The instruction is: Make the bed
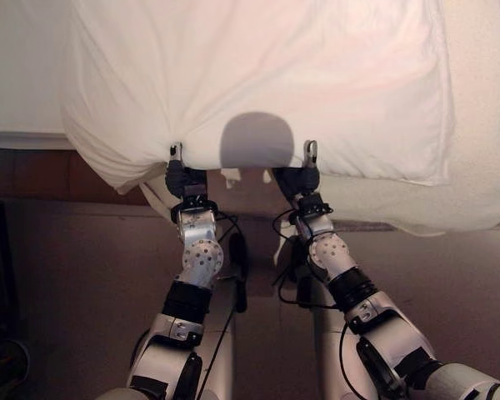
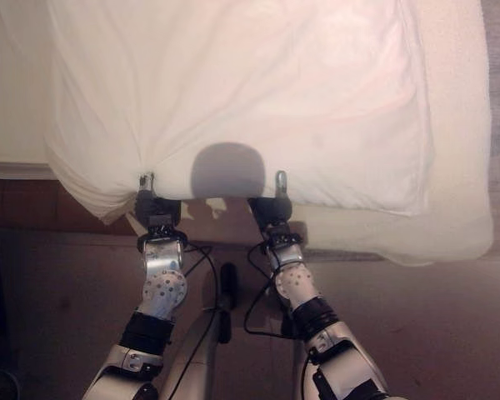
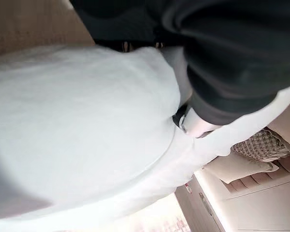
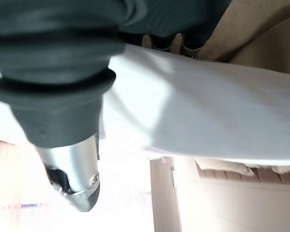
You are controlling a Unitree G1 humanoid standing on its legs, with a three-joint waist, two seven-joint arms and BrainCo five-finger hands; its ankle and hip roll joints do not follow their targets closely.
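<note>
A large white pillow (image 1: pixel 258 83) lies across the bed, and its near edge hangs over the bed's side. My left hand (image 1: pixel 186 179) grips that edge at its left part, thumb on top and fingers under the cloth. My right hand (image 1: pixel 298 178) is open at the same edge further right, its thumb (image 4: pixel 72 174) over the rim and its fingers (image 4: pixel 169 42) underneath. In the left wrist view the white cloth (image 3: pixel 82 125) bulges against my left thumb (image 3: pixel 195 126). Creases run from the left grip into the pillow.
A cream fleece blanket (image 1: pixel 479 125) covers the bed under the pillow and reaches past it to the right. Bare white sheet (image 1: pixel 17 75) shows at the left, above the dark bed frame (image 1: pixel 33 171). A woven cushion lies beyond.
</note>
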